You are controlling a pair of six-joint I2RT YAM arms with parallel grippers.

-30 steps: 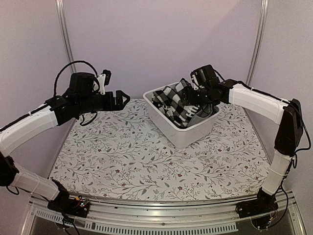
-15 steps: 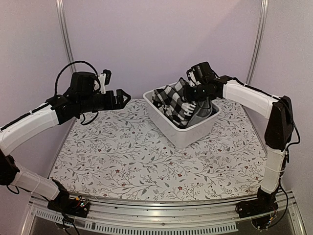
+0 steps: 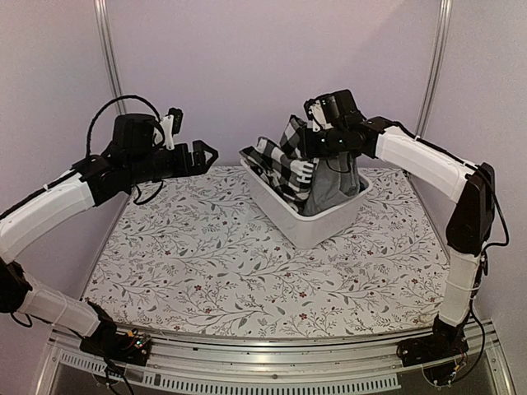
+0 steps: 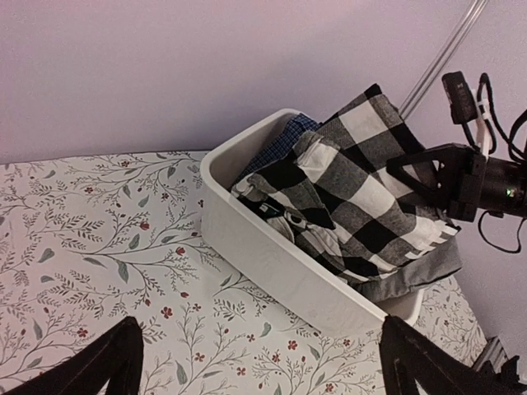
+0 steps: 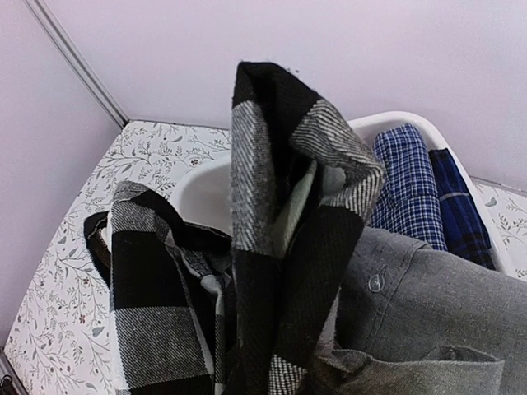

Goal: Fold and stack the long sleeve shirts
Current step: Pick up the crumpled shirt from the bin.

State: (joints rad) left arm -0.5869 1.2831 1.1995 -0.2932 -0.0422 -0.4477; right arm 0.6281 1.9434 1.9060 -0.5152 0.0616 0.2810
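Note:
The long sleeve shirts lie in a white bin (image 3: 284, 216). My right gripper (image 3: 311, 141) is shut on the black-and-white checked shirt (image 3: 290, 156) and holds a bunch of it up above the bin's rim, the rest trailing inside. In the right wrist view this checked cloth (image 5: 280, 247) hangs right in front and hides the fingers. A grey shirt (image 5: 428, 288) is bunched up beside it, and a blue checked shirt (image 5: 409, 185) lies at the bin's far side. My left gripper (image 3: 202, 156) hovers open over the table to the left of the bin, its fingers (image 4: 107, 362) holding nothing.
The bin (image 4: 272, 255) stands at an angle on the back right of the flowered tablecloth (image 3: 206, 255). Lilac walls with metal posts (image 3: 107, 58) close in the back and the sides.
My right gripper has shut on the checked shirt and risen toward the left, pulling the cloth up out of the bin, with grey cloth bunching beside it. The left arm has barely shifted.

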